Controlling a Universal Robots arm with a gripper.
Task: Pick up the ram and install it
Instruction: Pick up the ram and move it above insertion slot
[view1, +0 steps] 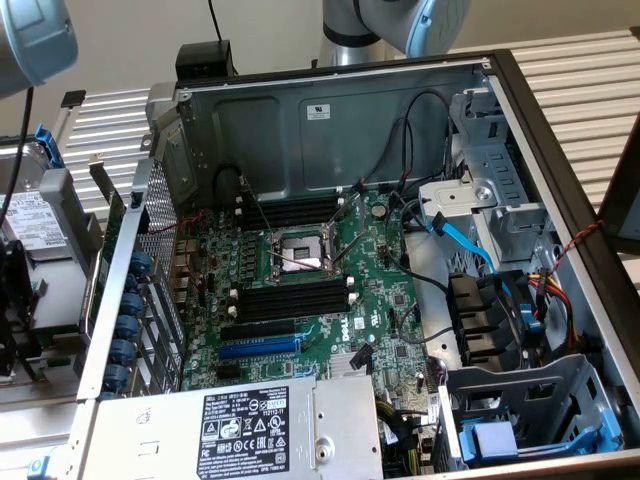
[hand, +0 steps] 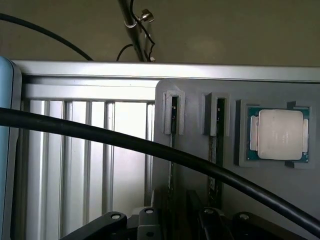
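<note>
- Wrist view: the gripper shows as dark linkages and screw heads at the frame edge, close to a grey holder.
- Gripper state: cannot tell from these pictures how wide it stands or whether it has hold of anything.
- The ram stands on edge in a narrow slot of the grey holder, so it shows as a thin dark strip. It runs toward the gripper and lies roughly in line with the gripper's middle.
- Contact between gripper and ram: cannot tell (the near end of the stick is lost among the dark linkage parts).
- A second stick sits on edge in the neighbouring slot, between the ram and a processor chip.
- The processor chip lies flat in its own grey recess, metal lid facing the camera.
- A thick black cable crosses diagonally in front of the holder and both sticks.
- Beside the holder is a slatted metal surface.
- Exterior view: an open computer case lies on its side with the motherboard exposed.
- On the board, long black slots sit just below the CPU socket, and a blue slot lies below those.
- A power supply with a black label sits at the near edge of the case.
- Part of the arm is at the top of the exterior view, above the case.
</note>
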